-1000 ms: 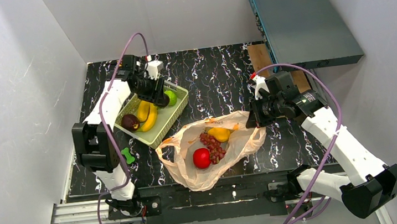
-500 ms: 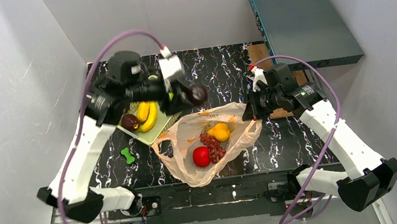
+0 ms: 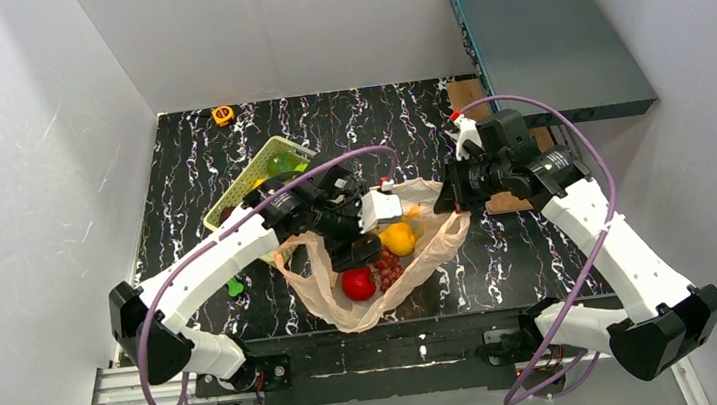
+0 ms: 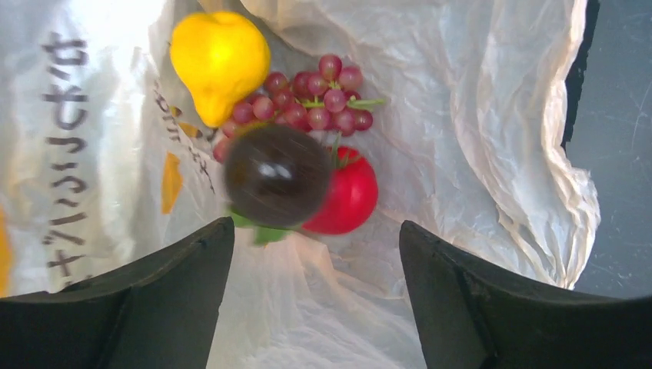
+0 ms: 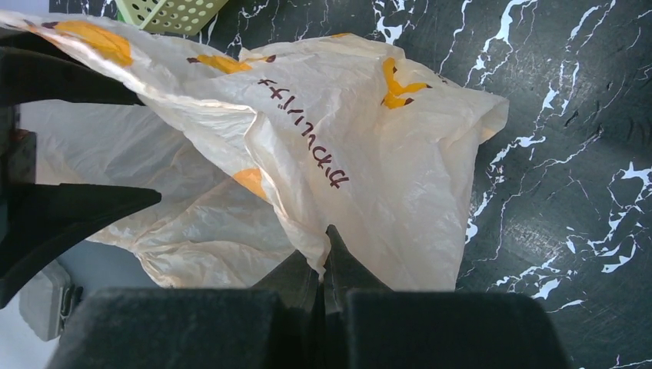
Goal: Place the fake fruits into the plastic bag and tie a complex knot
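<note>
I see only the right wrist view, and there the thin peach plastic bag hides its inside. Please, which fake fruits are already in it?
Observer: The left wrist view shows three lying inside the plastic bag: a yellow pear-shaped fruit, a dark red grape bunch and a red tomato.
Operator: Does the left gripper hold anything?
Observer: No. Its jaws stand open. A dark purple round plum shows blurred between them, in front of the red tomato, touching neither finger.
Operator: Is fruit left in the basket?
Observer: Yes. The top view shows a green round one there, though the left arm covers much of the light green slotted basket.
</note>
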`<control>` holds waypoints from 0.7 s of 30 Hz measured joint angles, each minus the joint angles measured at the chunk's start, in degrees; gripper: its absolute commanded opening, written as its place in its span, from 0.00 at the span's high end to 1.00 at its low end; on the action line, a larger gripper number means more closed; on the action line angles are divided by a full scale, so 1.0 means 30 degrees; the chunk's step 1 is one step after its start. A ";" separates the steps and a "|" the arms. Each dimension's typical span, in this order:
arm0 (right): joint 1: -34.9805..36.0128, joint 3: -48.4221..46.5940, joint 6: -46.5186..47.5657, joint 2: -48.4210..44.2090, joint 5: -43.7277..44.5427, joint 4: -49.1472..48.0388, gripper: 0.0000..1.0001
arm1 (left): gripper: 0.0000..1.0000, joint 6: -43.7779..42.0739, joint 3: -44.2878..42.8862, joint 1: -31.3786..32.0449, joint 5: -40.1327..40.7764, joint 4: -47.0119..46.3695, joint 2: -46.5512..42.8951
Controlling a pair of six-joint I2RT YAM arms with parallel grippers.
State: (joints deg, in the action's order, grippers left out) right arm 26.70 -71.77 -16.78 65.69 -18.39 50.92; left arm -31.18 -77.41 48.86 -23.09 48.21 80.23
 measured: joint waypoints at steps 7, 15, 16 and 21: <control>0.0000 0.0153 0.0000 -0.0248 0.0000 -0.0015 0.99 | 0.02 0.0066 -0.0656 0.0036 -0.0189 -0.0386 -0.1275; 0.0000 0.0750 0.0095 -0.0430 -0.0007 -0.0051 0.99 | 0.26 0.7577 -0.6375 -0.4969 -0.5034 -0.3351 -0.1275; 0.0000 0.0852 0.0095 -0.0503 0.0000 -0.0036 0.99 | 0.31 0.8429 -0.6819 -0.5974 -0.5231 -0.3942 -0.1275; 0.0000 0.1319 0.0182 -0.0984 -0.0007 -0.0029 0.99 | 0.42 1.0338 -0.7388 -1.0010 -0.4248 -0.4408 -0.0146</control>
State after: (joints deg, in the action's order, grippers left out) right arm 26.70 -67.81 -16.23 62.74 -18.41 50.83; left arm -0.16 -99.57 18.83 -35.83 34.98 79.79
